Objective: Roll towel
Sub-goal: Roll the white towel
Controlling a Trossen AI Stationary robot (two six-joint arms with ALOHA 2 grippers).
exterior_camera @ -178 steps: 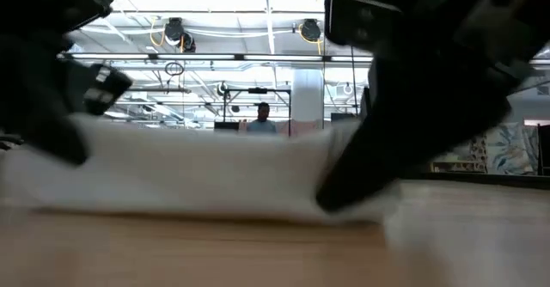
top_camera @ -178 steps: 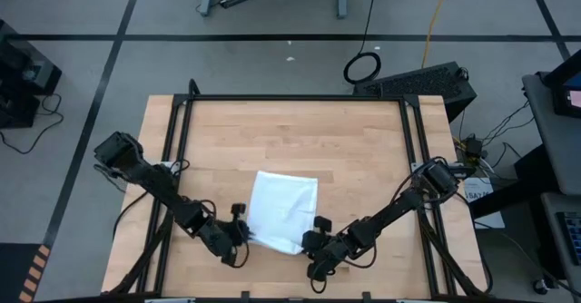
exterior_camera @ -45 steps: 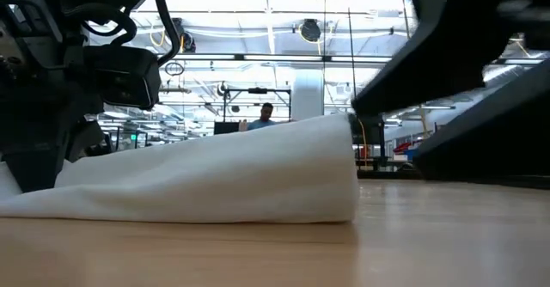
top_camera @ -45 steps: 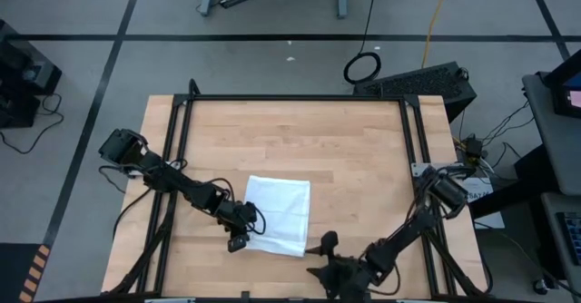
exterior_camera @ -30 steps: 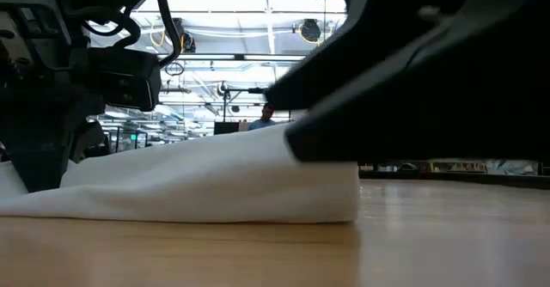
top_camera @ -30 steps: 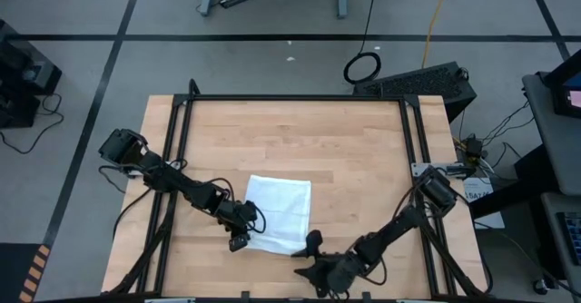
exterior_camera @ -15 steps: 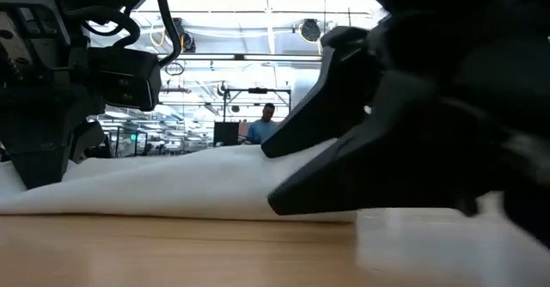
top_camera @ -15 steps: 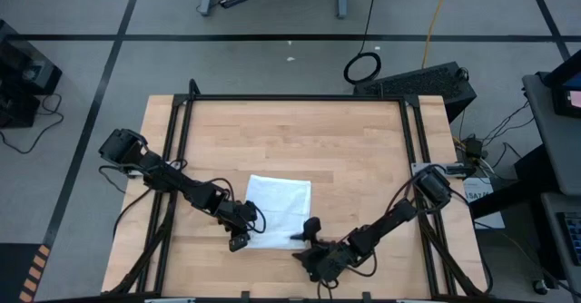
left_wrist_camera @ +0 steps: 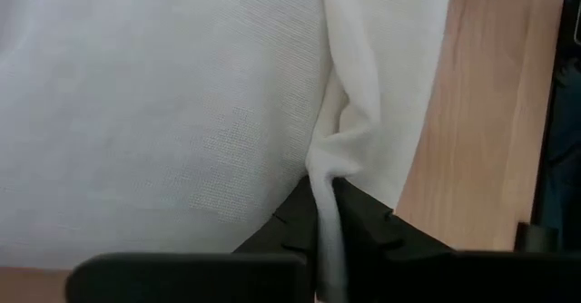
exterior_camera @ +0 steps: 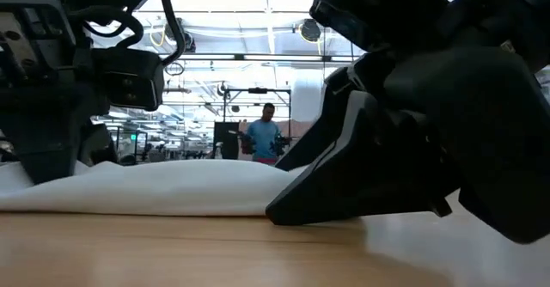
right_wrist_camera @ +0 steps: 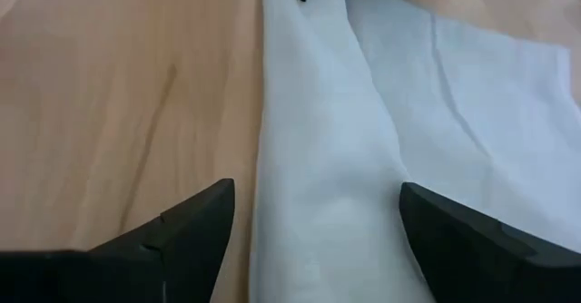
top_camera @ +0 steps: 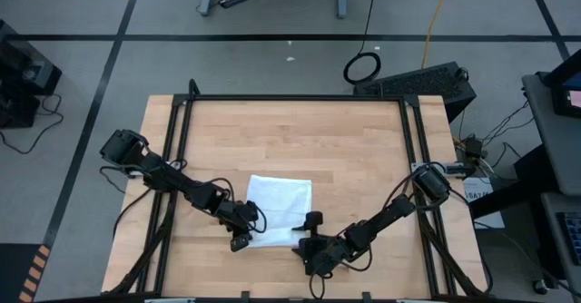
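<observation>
While the high view looks straight down, the white towel (top_camera: 280, 211) lies flat and folded on the wooden table (top_camera: 345, 149), toward the near edge and roughly midway across. The left gripper (top_camera: 240, 233) sits at the towel's near left corner, and the right gripper (top_camera: 306, 233) reaches in at its near right corner, its fingers spread so that one lies over the cloth.

From table height in the low view, the towel (exterior_camera: 163, 188) is a low, slack mound with no roll formed yet. The left gripper's body stands over its left end, and the right gripper (exterior_camera: 344, 192) presses in low at its right end, with the tip near the wood. A person (exterior_camera: 265, 137) stands far off in the room behind.

Seen by the left wrist view, the left gripper (left_wrist_camera: 325, 219) has its jaws pinched together on a narrow pleat of towel (left_wrist_camera: 163, 112), clamping the cloth edge.

Through the right wrist view, the right gripper (right_wrist_camera: 318, 221) has its jaws wide apart, straddling the near edge of the towel (right_wrist_camera: 345, 158), holding nothing.

Judging from this, the step in hand is getting a second grip on the near edge. It would go best if the right jaws close low on the whole folded edge, level with the left pinch. Both ends could then turn over together, keeping the first wrap tight and straight.
</observation>
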